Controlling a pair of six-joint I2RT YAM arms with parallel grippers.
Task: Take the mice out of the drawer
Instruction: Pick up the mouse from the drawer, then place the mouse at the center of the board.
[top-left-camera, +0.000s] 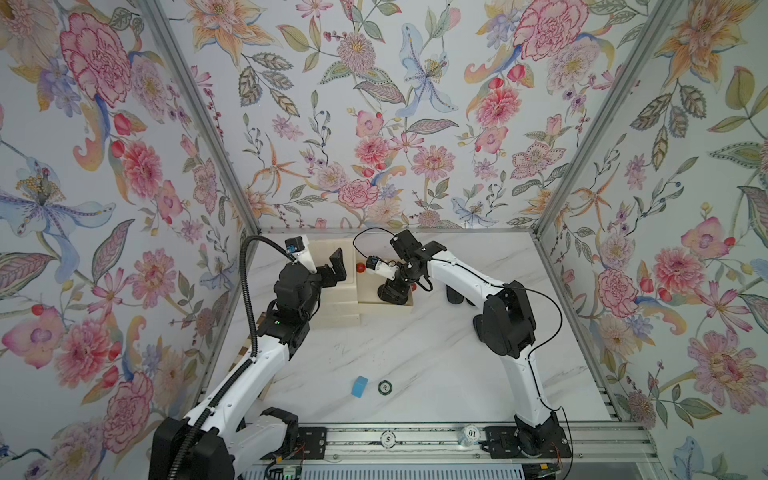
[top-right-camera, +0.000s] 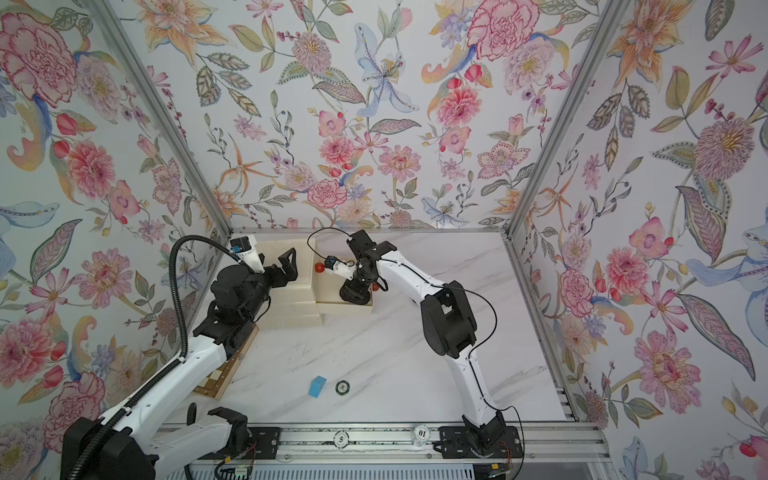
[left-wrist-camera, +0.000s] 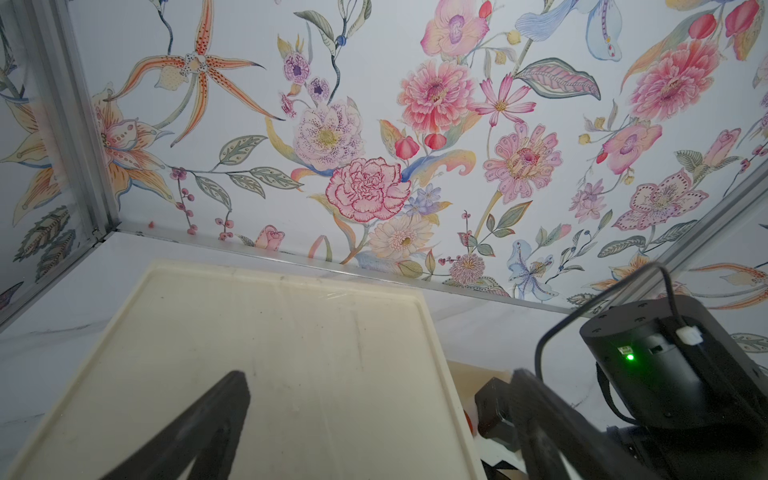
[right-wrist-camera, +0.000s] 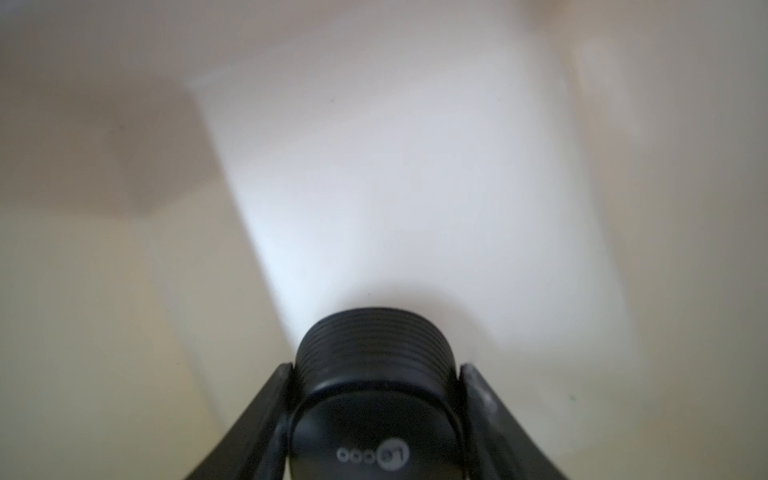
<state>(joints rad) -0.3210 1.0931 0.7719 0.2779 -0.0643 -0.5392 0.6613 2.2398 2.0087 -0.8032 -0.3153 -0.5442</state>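
Left claw (top-left-camera: 338, 268) hangs spread wide and empty over the cream cabinet top (left-wrist-camera: 291, 353); only the left wrist view shows that surface close up. Both top views show the drawer (top-left-camera: 384, 308) pulled out beside it, with a red ball (top-left-camera: 360, 267) at its far end and the right claw (top-left-camera: 392, 293) down inside, blocking the rest. The right wrist view fills that gap: right claw clamped on a black mouse (right-wrist-camera: 374, 399), one finger on each side, over the pale drawer floor. A top view also shows a dark rounded shape (top-left-camera: 454, 296) on the table (top-left-camera: 415, 353) right of the drawer, half behind the arm; can't tell what it is.
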